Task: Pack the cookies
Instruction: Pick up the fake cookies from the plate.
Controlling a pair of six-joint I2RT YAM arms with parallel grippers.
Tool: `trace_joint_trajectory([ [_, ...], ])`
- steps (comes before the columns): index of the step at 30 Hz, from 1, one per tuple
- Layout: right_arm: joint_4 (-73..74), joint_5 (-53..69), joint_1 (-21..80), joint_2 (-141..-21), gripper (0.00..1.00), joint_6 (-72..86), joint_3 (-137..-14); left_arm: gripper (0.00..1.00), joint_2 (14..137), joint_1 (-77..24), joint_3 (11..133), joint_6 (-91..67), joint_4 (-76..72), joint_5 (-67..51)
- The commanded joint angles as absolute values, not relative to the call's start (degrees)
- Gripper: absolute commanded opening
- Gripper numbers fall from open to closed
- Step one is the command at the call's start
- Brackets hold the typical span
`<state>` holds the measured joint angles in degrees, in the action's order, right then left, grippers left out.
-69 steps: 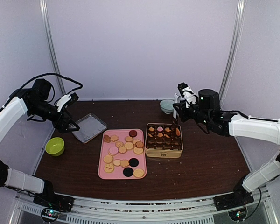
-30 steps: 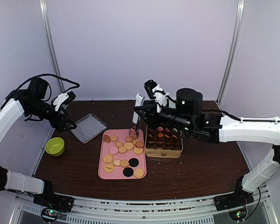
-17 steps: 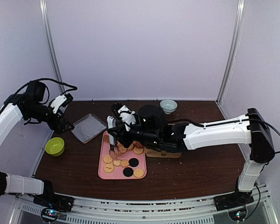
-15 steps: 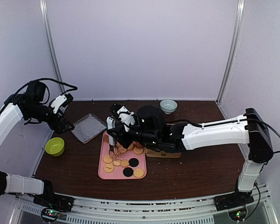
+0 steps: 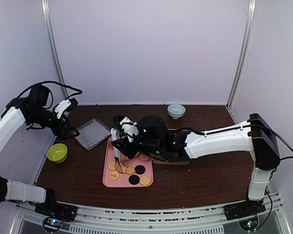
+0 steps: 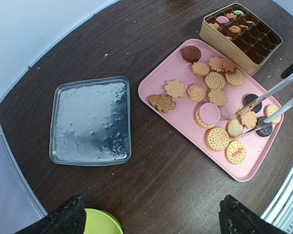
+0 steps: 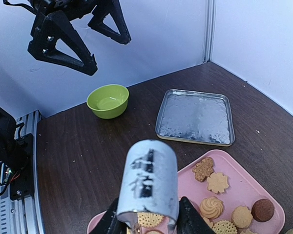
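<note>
Packing looks partly done: on the desk (image 6: 136, 185), the one pink tray (image 6: 180, 119) nearest the arms holds roughly eighteen loose cookies (image 6: 217, 139), mostly tan, two black, one pink and one dark red. The right claw (image 5: 118, 140) grips one pair of metal tongs (image 6: 268, 92), whose tips straddle a small tan cookie lying on the tray. Just beyond, the one gold tin (image 6: 224, 41) has only some compartments filled, so I judge most cookies are left to move. One silver lid (image 6: 90, 122), one green bowl (image 5: 57, 152) and one pale bowl (image 5: 175, 110) sit apart, and the left claw (image 6: 154, 219) hangs wide open, empty.
</note>
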<state>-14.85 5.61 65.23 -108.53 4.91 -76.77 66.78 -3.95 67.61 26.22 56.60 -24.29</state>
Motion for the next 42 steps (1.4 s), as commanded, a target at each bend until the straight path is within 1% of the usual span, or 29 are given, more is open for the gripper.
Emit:
trace_joint_trajectory([
  [1, -18.18, 5.79, 65.33, -109.65, 0.35, 5.15, -77.36, 0.98, 66.95, -3.50, 68.06, 26.25, 55.78, -25.97],
  [11, -17.71, 4.37, 65.33, -110.97, 0.35, 2.60, -78.02, 0.98, 67.11, -3.47, 68.60, 26.45, 55.99, -26.08],
  [16, -17.49, 4.35, 65.54, -110.00, 0.34, 2.25, -75.18, 0.98, 67.23, -3.46, 68.88, 26.53, 56.02, -26.18],
  [25, -16.98, 0.65, 68.38, -105.62, 0.27, 0.10, -71.15, 0.98, 67.76, -3.51, 69.78, 26.41, 56.60, -26.99],
  [30, -16.11, -1.58, 69.17, -104.00, 0.22, -1.67, -74.43, 0.98, 68.10, -3.46, 70.41, 26.15, 56.81, -27.61],
  [36, -15.58, -2.26, 69.04, -102.23, 0.19, -3.42, -78.54, 0.98, 68.11, -3.45, 70.76, 26.19, 56.95, -27.72],
  [42, -16.85, -2.57, 68.20, -99.77, 0.18, -2.59, -78.48, 0.98, 68.25, -3.46, 70.41, 26.25, 56.95, -27.99],
])
